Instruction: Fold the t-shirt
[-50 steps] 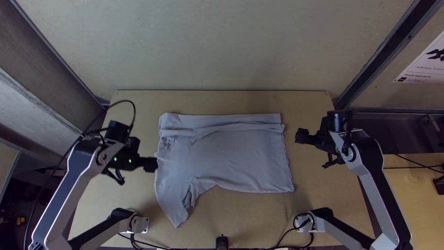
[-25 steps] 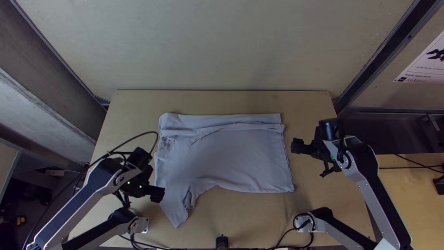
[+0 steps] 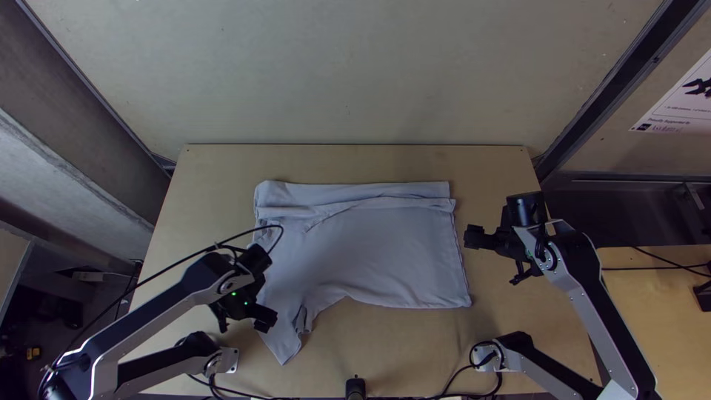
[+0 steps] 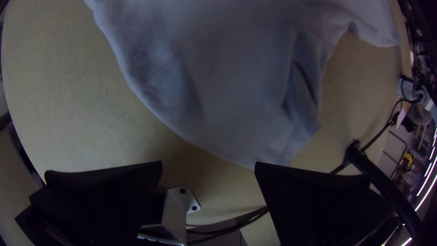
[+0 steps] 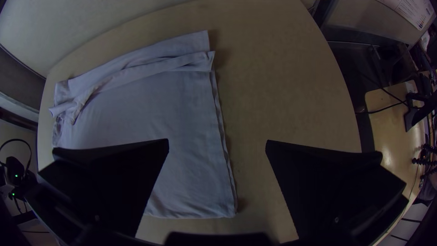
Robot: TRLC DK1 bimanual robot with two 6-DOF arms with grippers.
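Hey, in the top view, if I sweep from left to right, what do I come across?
Left arm, partly folded t-shirt on the table, right pincer, printed sheet.

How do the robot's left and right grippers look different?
The left gripper is by a sleeve; the right gripper is past the t-shirt's other side. The left gripper is nearer you; the right gripper is farther away. Both are black, with open fingers.

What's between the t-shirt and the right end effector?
In the top view, a narrow strip of bare wooden table lies between the t-shirt and the right end effector.
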